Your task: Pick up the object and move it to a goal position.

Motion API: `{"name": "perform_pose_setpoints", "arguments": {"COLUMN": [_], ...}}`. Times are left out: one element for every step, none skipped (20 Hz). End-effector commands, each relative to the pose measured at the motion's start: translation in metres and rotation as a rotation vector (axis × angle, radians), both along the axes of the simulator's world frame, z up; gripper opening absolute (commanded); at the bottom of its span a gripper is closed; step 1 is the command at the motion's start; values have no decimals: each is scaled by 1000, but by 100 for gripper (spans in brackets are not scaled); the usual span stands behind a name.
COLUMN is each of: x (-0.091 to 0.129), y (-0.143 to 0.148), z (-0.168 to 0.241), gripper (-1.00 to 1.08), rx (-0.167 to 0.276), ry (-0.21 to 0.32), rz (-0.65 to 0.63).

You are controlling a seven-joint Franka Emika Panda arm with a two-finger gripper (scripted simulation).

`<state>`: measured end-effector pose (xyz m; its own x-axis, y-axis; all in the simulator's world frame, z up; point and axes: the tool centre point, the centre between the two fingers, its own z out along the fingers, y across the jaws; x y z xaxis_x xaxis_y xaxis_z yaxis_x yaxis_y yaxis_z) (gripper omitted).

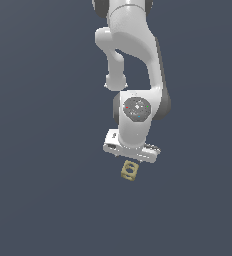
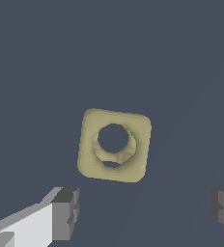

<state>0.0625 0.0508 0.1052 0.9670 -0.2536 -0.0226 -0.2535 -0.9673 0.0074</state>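
Observation:
The object [image 1: 130, 170] is a small tan-yellow squarish block with a round hole through its face. In the exterior view it sits just below the white hand. My gripper [image 1: 131, 158] hangs right over it, pointing down. In the wrist view the object [image 2: 115, 144] lies flat on the dark floor, slightly turned, ahead of the gap between the fingers. The gripper [image 2: 145, 208] is open, its two dark fingertips [image 2: 66, 212] spread wider than the block and touching nothing.
A uniform dark blue-grey floor [image 1: 38, 200] fills both views. The white arm [image 1: 133, 55] rises toward the top of the exterior view. No goal marker or other object shows.

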Motion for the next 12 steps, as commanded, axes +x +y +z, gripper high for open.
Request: {"name": "perform_pose_setpoints", "arguments": {"x": [10,13,16,19,21,23,25,26,27,28,29,29], "y": [4,5,6,7,8,9,10,10,11,11,12,12], "z": [-5,-7,-8,-10,-11,-12,-13,-14,-15,-15,-15,-16], "gripper": [100,100,100,100,100,100,100,100,100,100,100,100], "rx": [0,0,0,0,0,0,0,0,0,0,0,0], "ry": [-8,-11,-13,-15,-17,-18,-20,-21,-22,-23,-23,-24], "rz": [-46,-61,-74,-86,-97,-106,-115,-122,-127,-132,-135,-137]}}
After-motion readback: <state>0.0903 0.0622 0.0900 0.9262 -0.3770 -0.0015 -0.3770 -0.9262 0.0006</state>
